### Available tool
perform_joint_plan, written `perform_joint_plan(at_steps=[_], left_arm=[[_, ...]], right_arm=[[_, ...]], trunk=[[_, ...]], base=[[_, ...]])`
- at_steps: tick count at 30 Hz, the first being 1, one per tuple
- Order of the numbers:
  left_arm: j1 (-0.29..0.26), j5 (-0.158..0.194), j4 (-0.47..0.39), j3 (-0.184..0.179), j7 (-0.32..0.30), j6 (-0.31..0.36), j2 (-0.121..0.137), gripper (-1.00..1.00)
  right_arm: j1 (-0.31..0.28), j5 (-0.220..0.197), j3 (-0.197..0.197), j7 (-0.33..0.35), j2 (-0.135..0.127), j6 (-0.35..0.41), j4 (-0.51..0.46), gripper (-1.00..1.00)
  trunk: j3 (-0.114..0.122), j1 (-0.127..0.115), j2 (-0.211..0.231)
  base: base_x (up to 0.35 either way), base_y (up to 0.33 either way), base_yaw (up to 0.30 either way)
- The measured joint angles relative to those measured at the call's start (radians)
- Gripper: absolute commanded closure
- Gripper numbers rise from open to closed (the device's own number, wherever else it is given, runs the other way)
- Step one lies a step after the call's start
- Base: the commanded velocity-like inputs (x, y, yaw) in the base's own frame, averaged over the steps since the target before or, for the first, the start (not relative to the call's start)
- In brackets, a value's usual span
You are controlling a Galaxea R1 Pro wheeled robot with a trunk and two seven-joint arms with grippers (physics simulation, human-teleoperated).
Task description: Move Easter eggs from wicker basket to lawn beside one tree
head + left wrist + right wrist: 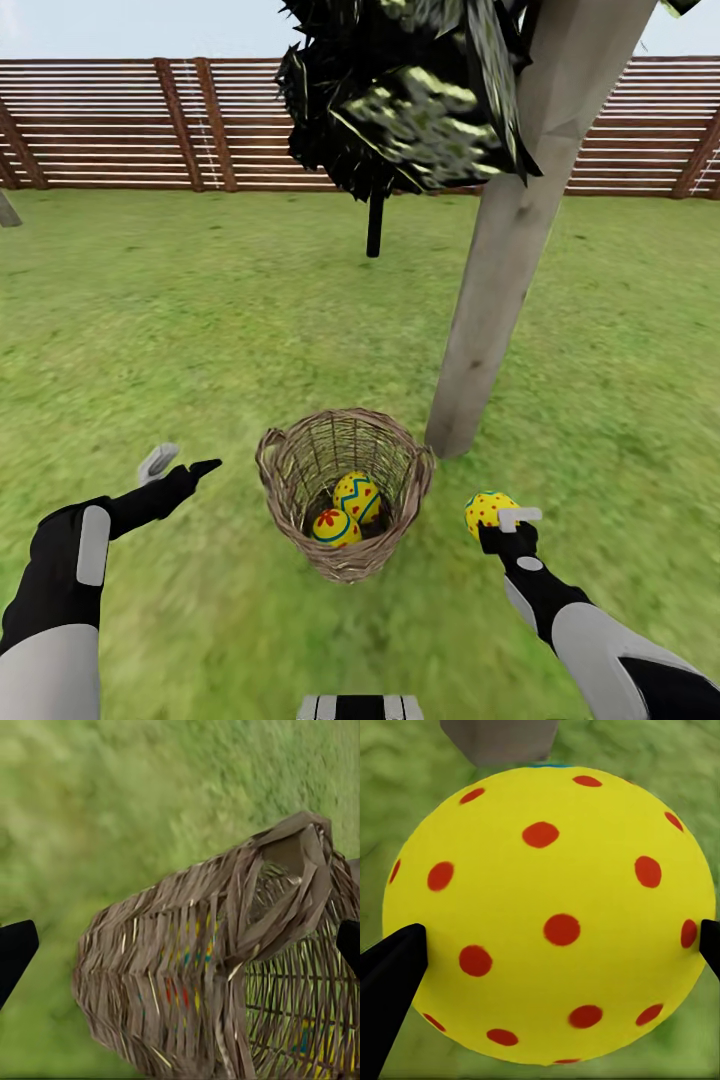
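The wicker basket (345, 490) stands on the lawn (200, 330) just left of the thick pale tree trunk (505, 260). Two yellow Easter eggs (347, 508) lie inside it, one with a red flower. A third egg (488, 510), yellow with red dots, is held in my right gripper (498, 516), right of the basket and near the trunk's foot; up close the egg (551, 919) sits between the black fingertips (390, 975). My left gripper (180, 462) hangs open left of the basket, whose woven side (217, 967) lies ahead of its fingers.
A thin black-trunked dark tree (375, 220) stands behind the basket, its foliage overhanging. A brown slat fence (120, 125) closes the garden's far side. Grass spreads wide to the left and right of the trunk.
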Motion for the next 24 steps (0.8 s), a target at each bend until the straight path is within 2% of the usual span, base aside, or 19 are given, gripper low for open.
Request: perform_joint_plan(at_steps=[8,12,17,21,24], left_arm=[[0.0,0.0,-0.001,0.0,0.0,0.0,0.0,-1.0],[0.0,0.0,-0.003,0.005,0.0,0.0,0.0,-1.0],[0.0,0.001,-0.002,0.012,0.0,0.0,0.0,-1.0],[0.0,0.0,-0.003,0.012,0.0,0.0,-0.001,-1.0],[0.0,0.0,-0.003,0.012,0.0,0.0,0.0,-1.0]], right_arm=[[-0.001,0.0,0.0,-0.001,0.007,0.002,-0.03,1.0],[-0.002,0.0,0.0,-0.001,0.012,0.003,-0.042,1.0],[-0.001,0.0,0.002,0.0,0.022,0.003,-0.046,1.0],[-0.001,0.0,0.002,0.001,0.024,0.003,-0.047,1.0],[-0.001,0.0,0.002,0.001,0.023,0.003,-0.047,1.0]], trunk=[[-0.031,0.004,-0.002],[-0.031,0.004,-0.002],[-0.031,0.003,-0.002],[-0.031,0.003,-0.002],[-0.043,0.005,-0.003]], base=[[0.0,0.0,0.0],[0.001,0.0,0.0],[0.229,0.0,0.0],[0.031,0.0,0.0],[0.001,0.0,0.0]])
